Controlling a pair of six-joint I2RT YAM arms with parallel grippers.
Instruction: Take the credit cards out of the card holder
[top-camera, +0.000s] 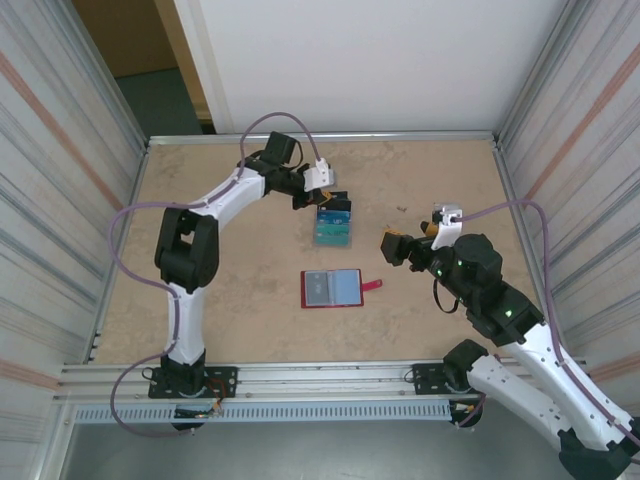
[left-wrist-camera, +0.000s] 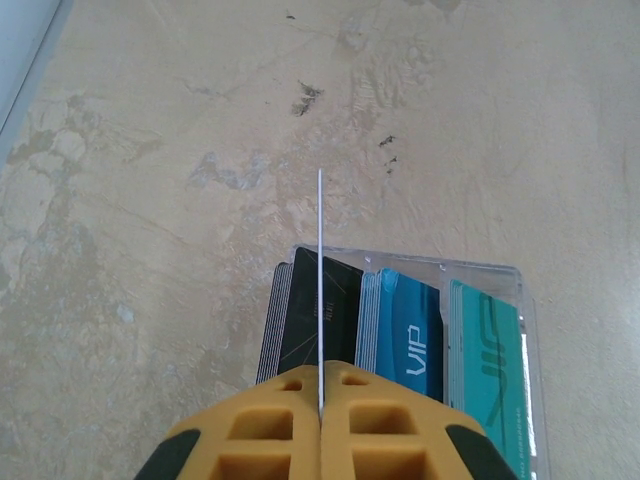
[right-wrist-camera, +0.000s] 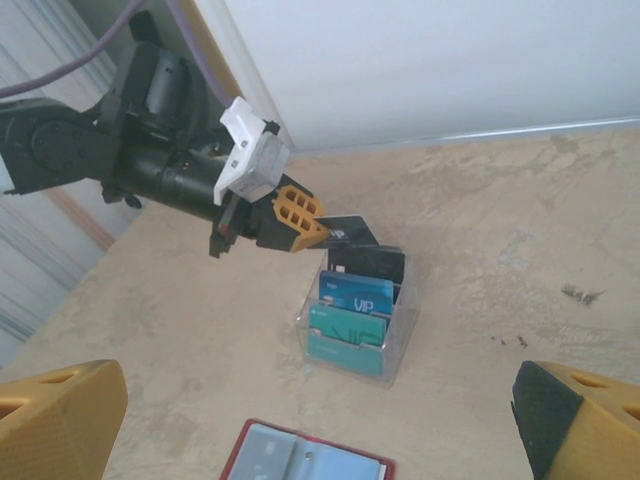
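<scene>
Overhead, the red card holder (top-camera: 332, 288) lies open mid-table, with bare table (top-camera: 230, 290) on every side. Left wrist: the left gripper (left-wrist-camera: 320, 388) clamps 1 credit card (left-wrist-camera: 319, 260) edge-on over a clear tray (left-wrist-camera: 525, 300) of 3 stacks (left-wrist-camera: 415, 340). Right wrist: the right gripper (right-wrist-camera: 315, 405) gapes wide, empty.

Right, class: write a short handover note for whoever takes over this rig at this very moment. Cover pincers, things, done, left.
Left pincer: shut on a dark card, above the clear tray.
Right pincer: open, empty, right of the card holder.
Credit cards stand sorted in the tray: dark, blue, teal.
Card holder lies open on the table.
Left: drop the held card in; check the sleeves, their contents are unclear.
</scene>
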